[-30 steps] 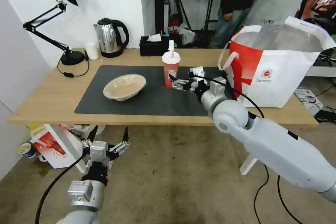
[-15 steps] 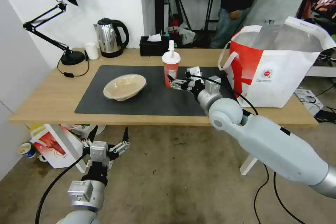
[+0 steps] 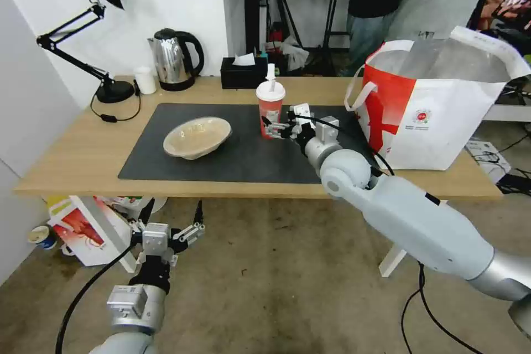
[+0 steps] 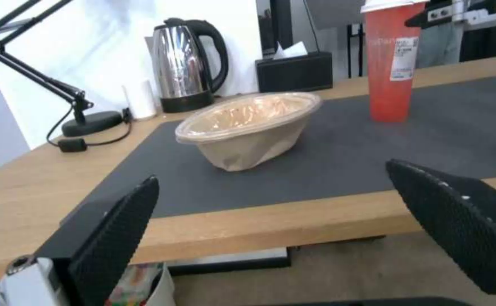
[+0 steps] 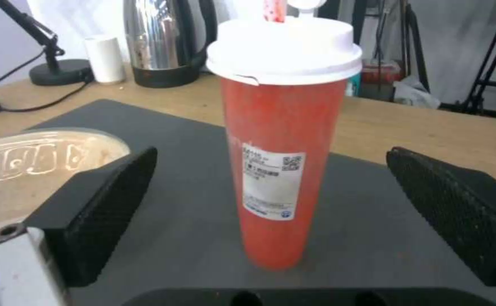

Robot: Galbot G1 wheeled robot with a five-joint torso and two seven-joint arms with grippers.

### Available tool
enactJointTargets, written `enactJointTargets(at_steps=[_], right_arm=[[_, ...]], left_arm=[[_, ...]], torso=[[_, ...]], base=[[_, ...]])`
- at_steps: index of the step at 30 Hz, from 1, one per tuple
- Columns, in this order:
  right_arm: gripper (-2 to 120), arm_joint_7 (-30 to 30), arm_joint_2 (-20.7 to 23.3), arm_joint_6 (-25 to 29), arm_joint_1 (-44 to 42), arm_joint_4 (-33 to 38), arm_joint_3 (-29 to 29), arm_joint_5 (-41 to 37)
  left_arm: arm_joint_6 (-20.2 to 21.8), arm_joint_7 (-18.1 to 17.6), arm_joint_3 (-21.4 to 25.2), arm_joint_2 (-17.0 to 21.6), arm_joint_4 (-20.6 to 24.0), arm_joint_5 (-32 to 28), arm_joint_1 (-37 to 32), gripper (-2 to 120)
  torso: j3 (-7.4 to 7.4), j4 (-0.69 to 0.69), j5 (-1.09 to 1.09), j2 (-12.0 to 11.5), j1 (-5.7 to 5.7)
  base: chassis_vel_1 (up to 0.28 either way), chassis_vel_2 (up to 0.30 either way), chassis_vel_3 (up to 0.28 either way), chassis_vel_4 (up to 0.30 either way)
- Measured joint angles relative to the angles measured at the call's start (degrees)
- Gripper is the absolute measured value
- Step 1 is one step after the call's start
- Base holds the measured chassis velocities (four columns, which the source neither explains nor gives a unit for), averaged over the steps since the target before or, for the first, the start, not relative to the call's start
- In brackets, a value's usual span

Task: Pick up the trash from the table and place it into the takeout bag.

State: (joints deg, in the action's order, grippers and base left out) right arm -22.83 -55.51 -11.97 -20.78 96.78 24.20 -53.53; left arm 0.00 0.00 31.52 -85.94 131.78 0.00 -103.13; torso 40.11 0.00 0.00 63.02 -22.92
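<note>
right gripper (image 3: 276, 128) was spread wide, red cup (image 5: 285, 170) centred just ahead between pads, untouched. left gripper (image 3: 170, 220) parked open in front of table (image 3: 66, 155). risk: off-centre closing could topple tall cup.

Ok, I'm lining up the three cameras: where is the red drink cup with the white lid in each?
Head view: red drink cup with white lid mid-mat, before the right gripper.
Left wrist view: far on the mat.
Right wrist view: centre, between the open fingers.
Shared landmark: steel kettle.
</note>
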Motion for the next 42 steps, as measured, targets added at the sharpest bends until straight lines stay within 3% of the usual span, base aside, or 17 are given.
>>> enactJointTargets(at_steps=[42], right_arm=[[100,3.8,-8.6,1.6,1.6,-13.5,-0.4,5.0]], left_arm=[[0.0,0.0,0.0,0.0,0.0,0.0,0.0,100]], torso=[[0.0,0.0,0.0,0.0,0.0]], base=[[0.0,0.0,0.0,0.0]])
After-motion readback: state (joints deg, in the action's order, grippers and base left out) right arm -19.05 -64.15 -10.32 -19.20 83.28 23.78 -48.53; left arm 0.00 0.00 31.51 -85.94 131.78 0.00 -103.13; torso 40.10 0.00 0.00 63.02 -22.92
